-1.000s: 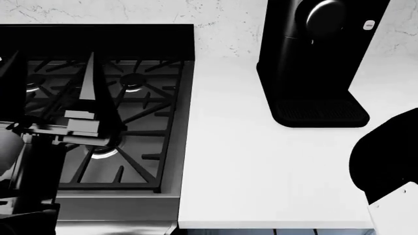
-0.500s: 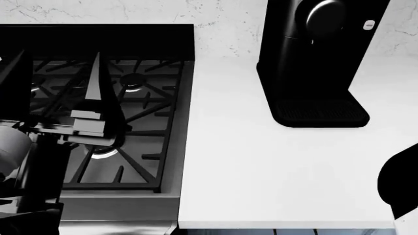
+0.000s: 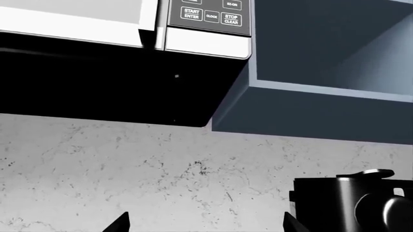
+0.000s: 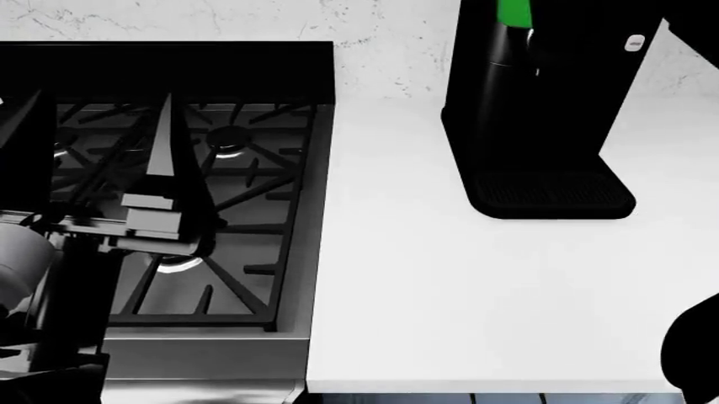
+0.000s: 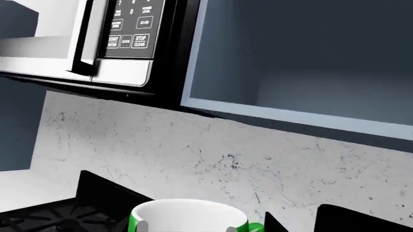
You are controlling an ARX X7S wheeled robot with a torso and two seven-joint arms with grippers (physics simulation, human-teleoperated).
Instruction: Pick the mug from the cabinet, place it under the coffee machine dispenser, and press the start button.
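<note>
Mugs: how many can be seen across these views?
1. The green mug shows at the right wrist view's lower edge, white inside visible; the head view shows a green patch of it at the top, before the coffee machine. Others may sit out of view.

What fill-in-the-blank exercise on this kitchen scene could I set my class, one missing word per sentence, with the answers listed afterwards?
1. The mug is bright ___ on the outside and white on the inside.
2. The left gripper hangs over the stove with its jaws ___.
3. In the head view, the coffee machine stands on the counter to the ___ of the stove.

Missing words: green; open; right.
</note>
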